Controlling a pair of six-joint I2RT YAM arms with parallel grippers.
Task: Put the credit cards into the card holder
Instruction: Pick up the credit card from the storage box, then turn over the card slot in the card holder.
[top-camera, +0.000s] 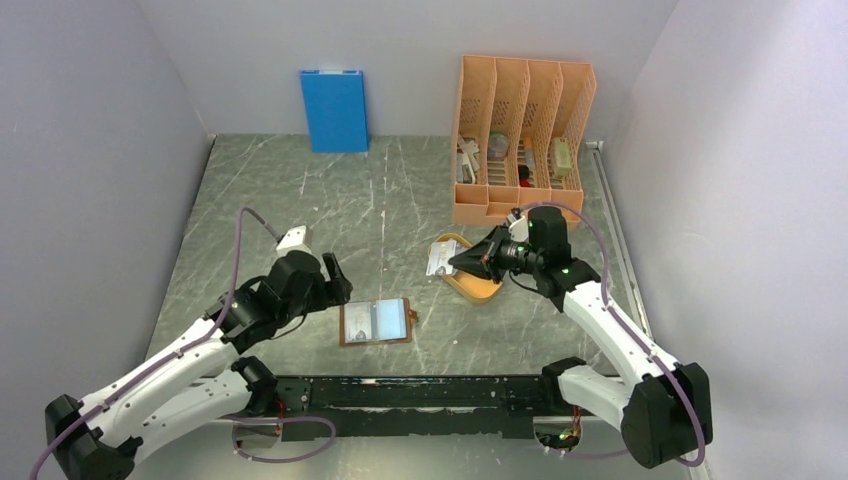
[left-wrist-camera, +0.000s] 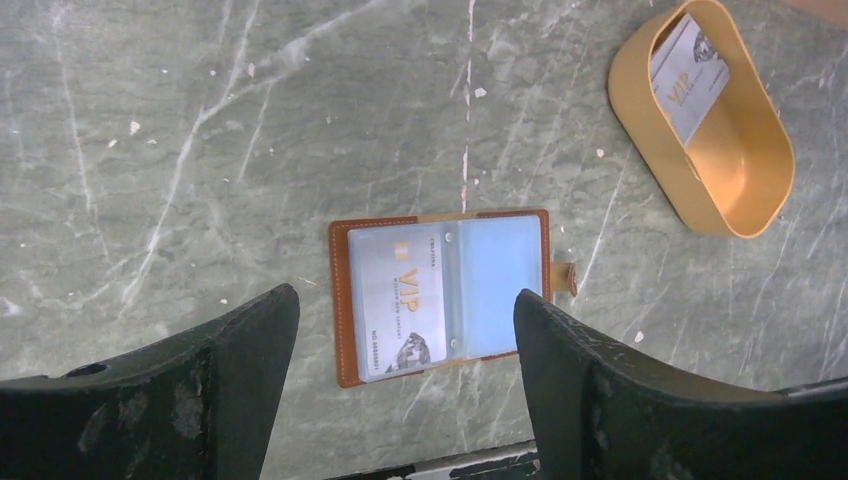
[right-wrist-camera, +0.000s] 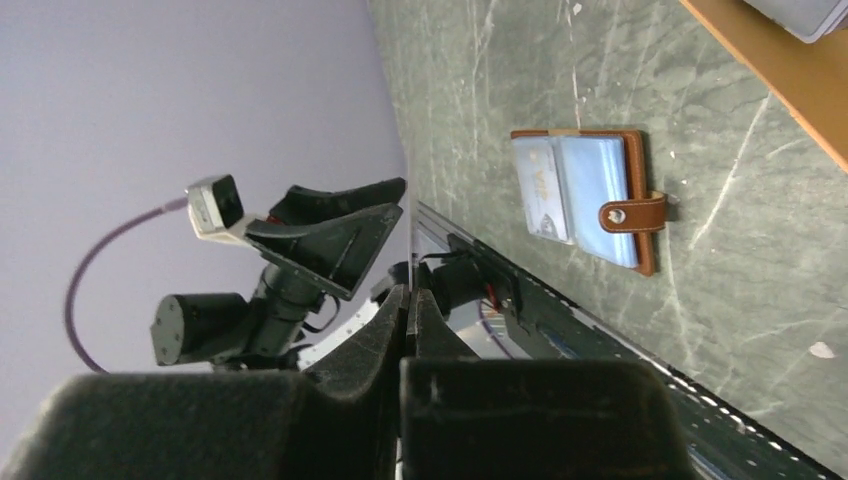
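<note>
My L fingers (top-camera: 337, 279) are spread wide w/ nothing in them, just L of the card holder (left-wrist-camera: 445, 295). It lies open & flat on the worktop (left-wrist-camera: 200, 150), long axis L-R, snap tab on its R edge. My R fingers (right-wrist-camera: 405, 300) are pinched together on a card, tips at the orange tray (left-wrist-camera: 640, 110). The tray card (left-wrist-camera: 690, 75) leans inside, R of & beyond the holder, so R arm's nearer. Count: 3 cards (tray card + pocketed card (left-wrist-camera: 400, 310) + card in R fingers), 1 holder, 1 tray.
</note>
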